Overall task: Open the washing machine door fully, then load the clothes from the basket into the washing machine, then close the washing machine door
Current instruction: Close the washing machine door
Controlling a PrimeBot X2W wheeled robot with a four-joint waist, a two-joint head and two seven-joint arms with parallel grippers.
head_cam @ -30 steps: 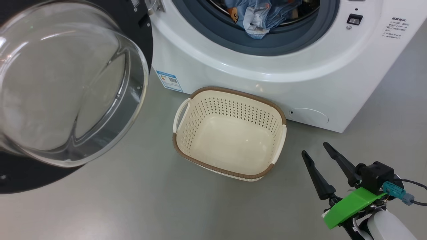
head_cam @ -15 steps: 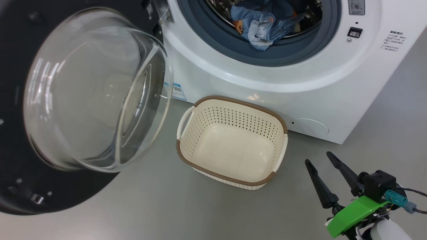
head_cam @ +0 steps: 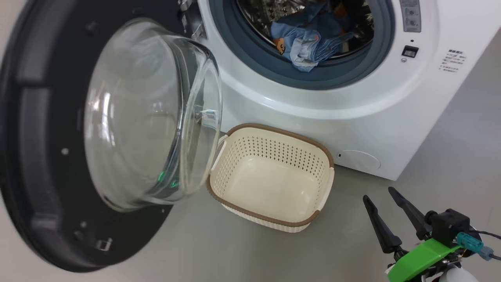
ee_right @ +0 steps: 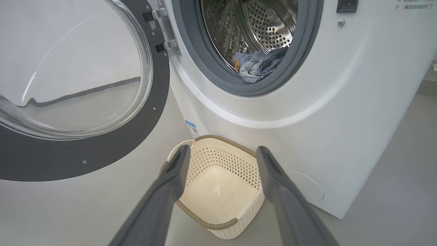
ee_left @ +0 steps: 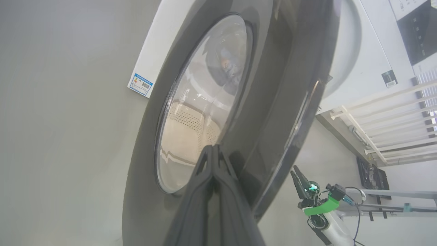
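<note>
I read this as the closing step: the clothes (head_cam: 305, 43) lie in the drum (ee_right: 269, 27) of the washing machine (head_cam: 313, 109), one fold reaching the grey gasket (head_cam: 274, 74). The basket (head_cam: 274, 129) stands empty on the floor (head_cam: 235, 250) against the machine's front. My left hand (ee_left: 213, 150), clenched on nothing, seems laid against the outer face of the half-swung washing machine door (head_cam: 51, 156). I'd push steadily, watching that fold and the glass bowl passing the basket's left handle. My right hand (head_cam: 377, 194) hangs released, well clear.
</note>
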